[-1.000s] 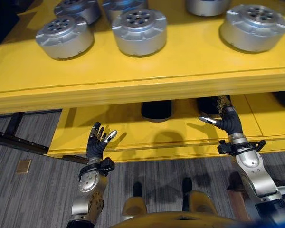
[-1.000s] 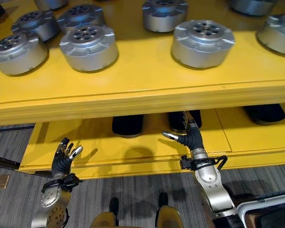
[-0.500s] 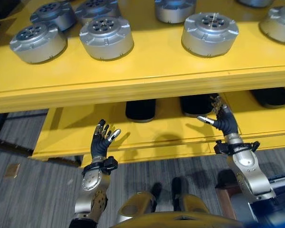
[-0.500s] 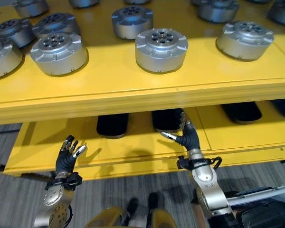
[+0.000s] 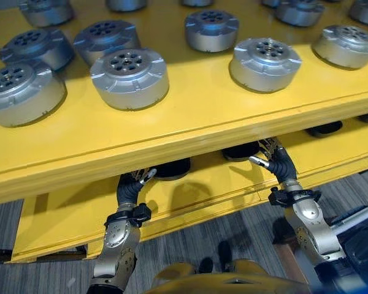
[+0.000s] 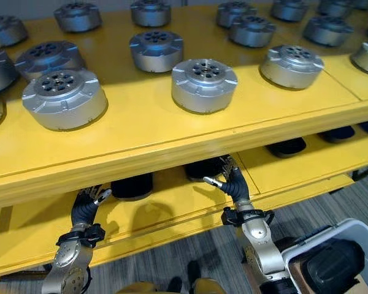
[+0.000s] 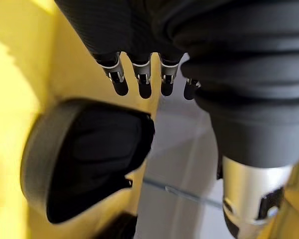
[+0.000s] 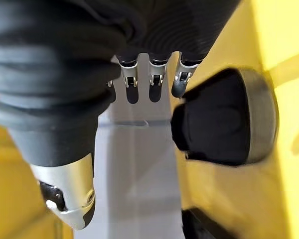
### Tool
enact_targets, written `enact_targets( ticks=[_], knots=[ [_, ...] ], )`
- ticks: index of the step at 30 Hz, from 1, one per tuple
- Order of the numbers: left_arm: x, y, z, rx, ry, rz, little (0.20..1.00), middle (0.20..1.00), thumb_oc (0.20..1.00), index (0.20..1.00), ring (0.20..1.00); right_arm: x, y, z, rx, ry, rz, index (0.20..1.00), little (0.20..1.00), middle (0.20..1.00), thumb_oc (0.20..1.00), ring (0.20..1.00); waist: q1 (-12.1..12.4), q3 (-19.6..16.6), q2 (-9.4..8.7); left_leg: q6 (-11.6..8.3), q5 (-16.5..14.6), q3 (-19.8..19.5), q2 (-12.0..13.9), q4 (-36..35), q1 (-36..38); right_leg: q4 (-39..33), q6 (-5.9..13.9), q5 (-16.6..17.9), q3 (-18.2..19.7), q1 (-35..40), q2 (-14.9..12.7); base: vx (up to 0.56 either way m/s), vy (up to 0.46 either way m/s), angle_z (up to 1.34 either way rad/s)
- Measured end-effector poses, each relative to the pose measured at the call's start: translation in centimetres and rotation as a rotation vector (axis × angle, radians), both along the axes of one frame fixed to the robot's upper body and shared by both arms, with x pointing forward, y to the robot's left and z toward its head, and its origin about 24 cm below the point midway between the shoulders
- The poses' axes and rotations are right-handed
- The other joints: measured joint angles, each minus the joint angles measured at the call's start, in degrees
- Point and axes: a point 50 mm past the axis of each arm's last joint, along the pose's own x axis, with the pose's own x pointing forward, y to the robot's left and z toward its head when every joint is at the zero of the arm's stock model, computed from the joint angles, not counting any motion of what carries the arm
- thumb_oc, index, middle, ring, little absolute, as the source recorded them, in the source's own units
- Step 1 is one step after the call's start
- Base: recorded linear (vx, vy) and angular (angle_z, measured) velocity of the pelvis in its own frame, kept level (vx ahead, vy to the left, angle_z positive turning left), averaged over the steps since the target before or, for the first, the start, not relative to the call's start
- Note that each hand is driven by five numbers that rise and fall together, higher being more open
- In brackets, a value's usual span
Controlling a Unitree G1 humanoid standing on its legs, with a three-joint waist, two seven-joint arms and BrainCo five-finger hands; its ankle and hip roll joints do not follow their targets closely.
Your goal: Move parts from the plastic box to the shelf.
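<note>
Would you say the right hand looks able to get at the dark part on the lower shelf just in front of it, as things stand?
Probably yes. The right hand is open under the upper shelf's edge, fingers toward the dark part on the lower shelf. Nothing lies between them, though the upper shelf leaves little headroom.

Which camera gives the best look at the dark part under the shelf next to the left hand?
The left wrist view: the dark part shows whole and close, just past the left hand. Both eye views show only its front edge below the yellow shelf.
</note>
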Motion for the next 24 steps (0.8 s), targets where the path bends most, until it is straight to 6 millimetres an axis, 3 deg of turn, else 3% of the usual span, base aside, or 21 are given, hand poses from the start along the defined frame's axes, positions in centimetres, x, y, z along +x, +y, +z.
enact_targets(
  ticks=[3,5,7,8,9,10,12,13,16,17,20,21,24],
  knots=[
    [0.3,0.5,0.4,0.028,-0.007,-0.003,1.0,1.0,1.0,1.0,1.0,0.0,0.0,-0.1,0.005,0.006,-0.002,1.0,1.0,1.0,1.0,1.0,-1.6,0.0,0.0,1.14,0.7,1.82,0.02,-1.51,-0.01,3.74,1.94,-1.29,0.78,-2.5,-0.07,-0.09,0.096,-0.36],
    [0.2,0.5,0.3,0.032,-0.002,-0.003,1.0,1.0,1.0,1.0,1.0,0.1,0.5,-0.1,0.021,0.004,0.006,1.0,1.0,1.0,1.0,1.0,-1.46,0.09,-0.39,1.66,0.91,5.62,0.32,-2.0,-0.58,6.83,3.04,-1.92,0.31,-5.35,-0.05,-0.12,0.073,-0.78],
    [-0.3,1.0,0.0,0.035,0.015,0.027,1.0,1.0,1.0,1.0,1.0,0.9,2.2,0.5,0.05,-0.018,0.052,1.0,1.0,1.0,1.0,1.0,1.05,0.43,0.23,2.3,0.67,13.08,2.05,-1.63,-2.7,13.32,4.13,-2.67,-7.08,-10.26,-1.09,-0.09,0.038,-1.56],
    [-0.6,1.2,0.0,0.036,0.02,0.045,1.0,1.0,1.0,1.0,1.0,1.3,3.1,0.7,0.058,-0.025,0.076,1.0,1.0,1.0,1.0,1.0,1.31,0.47,0.46,2.58,0.23,15.4,2.98,-0.54,-3.97,15.53,4.66,-3.1,-12.42,-11.51,-2.77,-0.07,0.035,-1.39],
    [-0.7,1.3,-0.1,0.031,0.025,0.055,1.0,1.0,1.0,1.0,1.0,1.5,3.6,0.8,0.068,-0.033,0.089,1.0,1.0,1.0,1.0,1.0,2.02,0.8,1.1,2.63,0.22,17.93,3.89,-0.83,-4.04,16.76,3.88,-3.85,-20.24,-11.49,-5.63,-0.03,0.016,-1.24],
    [-0.5,1.2,0.0,0.024,0.016,0.058,1.0,1.0,1.0,1.0,1.0,1.4,3.7,0.8,0.07,-0.032,0.094,1.0,1.0,1.0,1.0,1.0,3.52,1.03,1.31,2.76,0.3,17.69,4.26,-1.01,-4.0,17.21,3.97,-5.07,-26.28,-10.7,-9.16,0.0,-0.031,-0.88],
    [-0.8,1.7,-0.1,0.022,0.019,0.082,1.0,1.0,1.0,1.0,1.0,1.3,3.6,0.4,0.056,-0.012,0.091,1.0,1.0,1.0,1.0,1.0,3.82,1.07,1.65,3.06,0.38,20.62,5.54,-1.68,-3.7,18.71,4.11,-5.89,-27.42,-7.67,-14.11,0.03,-0.076,-0.74],
    [-1.3,2.3,-0.1,0.025,0.026,0.108,1.0,1.0,1.0,1.0,1.0,1.4,3.7,0.4,0.065,-0.014,0.096,1.0,1.0,1.0,1.0,1.0,4.74,0.86,2.0,2.64,0.18,22.61,6.36,-2.6,-3.38,19.18,4.79,-5.72,-25.35,-6.57,-15.79,0.01,-0.037,-0.9],
    [-2.1,3.2,-0.4,0.031,0.049,0.142,1.0,1.0,1.0,1.0,1.0,1.5,3.9,0.6,0.074,-0.022,0.098,1.0,1.0,1.0,1.0,1.0,5.68,0.72,1.6,2.44,0.29,24.51,6.38,-3.04,-3.91,11.77,7.66,-3.95,-23.88,-1.29,-20.61,0.05,-0.139,-0.73],
    [-2.5,3.7,-0.5,0.037,0.057,0.161,1.0,1.0,1.0,1.0,1.0,1.5,4.0,0.5,0.065,-0.014,0.111,1.0,1.0,1.0,1.0,1.0,6.6,0.72,1.15,1.1,0.96,27.37,6.69,-4.3,-4.01,4.86,9.94,-2.57,-25.3,1.3,-23.03,0.09,-0.165,-0.81],
    [-2.5,4.1,-0.3,0.043,0.051,0.176,1.0,1.0,1.0,1.0,1.0,0.9,3.8,-0.2,0.048,0.018,0.111,1.0,1.0,1.0,1.0,1.0,6.09,0.05,-1.19,-0.63,2.15,27.45,6.54,-5.91,-3.9,-1.86,11.06,-1.54,-25.01,4.45,-21.35,0.1,-0.175,-0.24],
    [-2.6,4.3,-0.3,0.045,0.05,0.181,1.0,1.0,1.0,1.0,1.0,0.9,3.8,-0.3,0.046,0.024,0.117,1.0,1.0,1.0,1.0,1.0,6.28,-0.2,-2.37,-1.33,2.49,27.57,6.63,-6.22,-3.95,-3.81,9.79,-0.07,-23.98,4.9,-20.06,0.06,-0.152,0.01],
    [-3.0,3.8,-0.7,0.022,0.067,0.178,1.0,1.0,1.0,1.0,1.0,1.0,3.0,-0.3,0.023,0.024,0.102,1.0,1.0,1.0,1.0,1.0,5.65,-0.32,-2.2,-3.73,2.61,22.87,10.0,-5.95,-4.19,-6.97,7.36,1.79,-23.92,5.73,-15.07,0.12,-0.26,-0.22]
  ],
)
